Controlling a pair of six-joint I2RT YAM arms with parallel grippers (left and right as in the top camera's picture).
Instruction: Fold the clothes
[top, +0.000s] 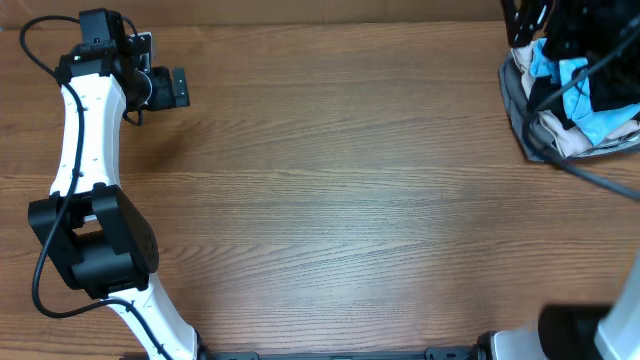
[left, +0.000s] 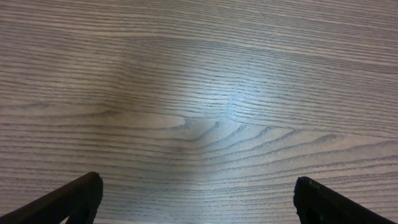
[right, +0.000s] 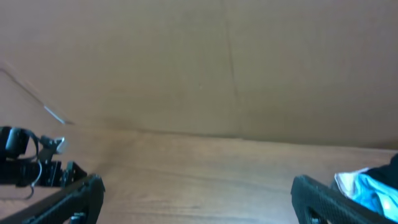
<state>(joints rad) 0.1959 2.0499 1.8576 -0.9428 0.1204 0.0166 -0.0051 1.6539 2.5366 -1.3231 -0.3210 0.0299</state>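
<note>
No black garment lies on the wooden table (top: 340, 200). A dark patch (top: 607, 94) shows in the pile at the back right, but I cannot tell if it is the black garment or part of the arm. My left gripper (top: 178, 88) is at the back left, open and empty; its wrist view shows both fingers wide apart (left: 198, 199) over bare wood. My right gripper (top: 522, 28) hovers by the pile, open and empty (right: 196, 193), facing across the table.
A grey basket (top: 510, 95) at the back right holds bundled light-blue, white and beige garments (top: 590, 125); light-blue cloth also shows in the right wrist view (right: 367, 186). Black cables run across the basket. A brown wall stands behind the table.
</note>
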